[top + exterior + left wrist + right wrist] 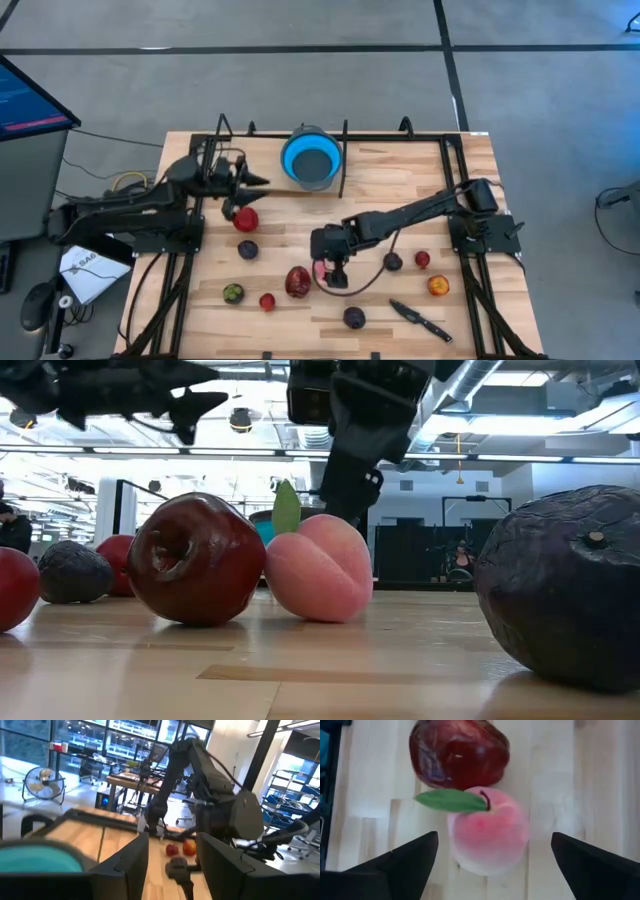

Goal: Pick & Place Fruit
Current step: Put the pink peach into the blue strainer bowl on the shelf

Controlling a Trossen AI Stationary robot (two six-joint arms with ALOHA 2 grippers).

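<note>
Pink peach (487, 832) sits dead centre under the right gripper (490, 865), resting on the wooden table (400, 180) with its green leaf (451, 800) lying flat and stretched sideways away from the stem, pointing toward the blue bowl's side of the table as the wrist view shows it. Both fingers are spread wide, one on either side of the peach, neither touching it. From table height the peach's cleft faces the camera and the leaf stands up behind it. Touching or just beside it, the big dark red apple (459, 752) lies tipped, its dimpled end turned toward the low camera.

Over on the other side, the left gripper (262, 182) hovers up high near the blue bowl (312, 160); its fingers are parted with nothing between them. A red fruit (245, 218) lies below it, a dark purple one (247, 250) just beyond.

Near the front edge: a greenish piece (233, 293), a small red one (267, 301), a purple one (354, 317). By the right arm's base, an orange one (438, 286), and the black-handled knife (420, 318) lies at a slant.
</note>
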